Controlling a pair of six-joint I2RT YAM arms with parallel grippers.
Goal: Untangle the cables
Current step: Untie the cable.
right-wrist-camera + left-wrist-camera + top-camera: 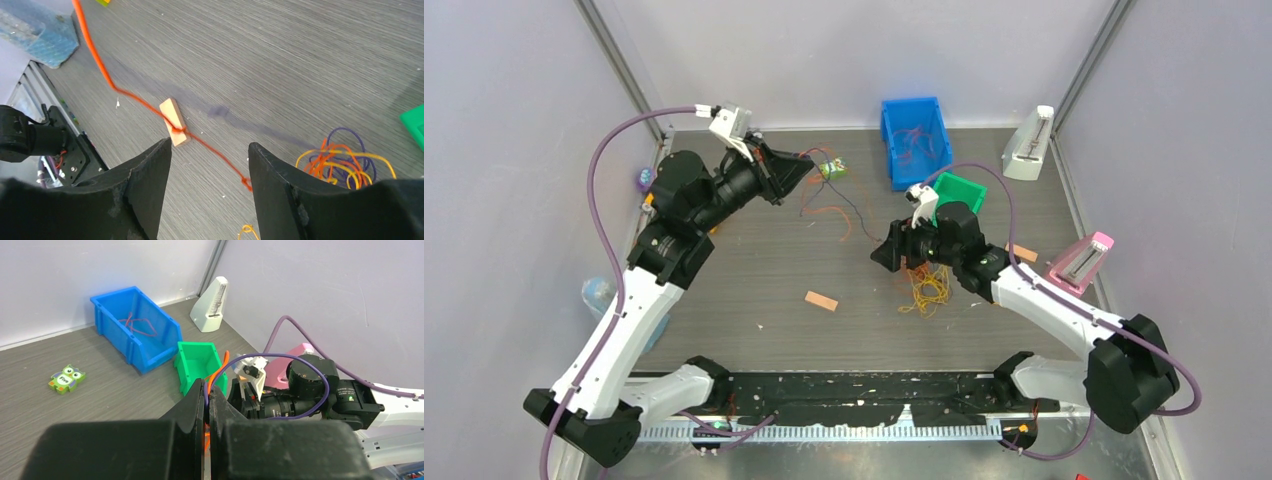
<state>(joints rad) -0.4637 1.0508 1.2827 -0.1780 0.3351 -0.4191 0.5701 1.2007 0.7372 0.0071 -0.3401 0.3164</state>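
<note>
Honestly, the thing I'd worry about is the pull. The left gripper (207,395) is clamped tight on an orange strand (93,50) and a purple one together, up around 10 o'clock on the table (764,270) in the overhead view. The right gripper (210,150) has its jaws apart with nothing pinched, and the orange strand runs across the gap below them. The rest of the cables (927,290) sit in a loose orange-yellow and purple heap at about 4 o'clock, just beside that right gripper.

That strand hangs in the air, clear of the little wooden block (174,122), so I reckon a tug wouldn't drag the block along. It's also so thin the jaws could close on air. And since the left holds two colours at once, pulling apart may just cinch the heap tighter.

Readable text: only the owl card (66,378), which says "Five". Nothing legible on the blue bin (135,335) or the white metronome (212,300).
</note>
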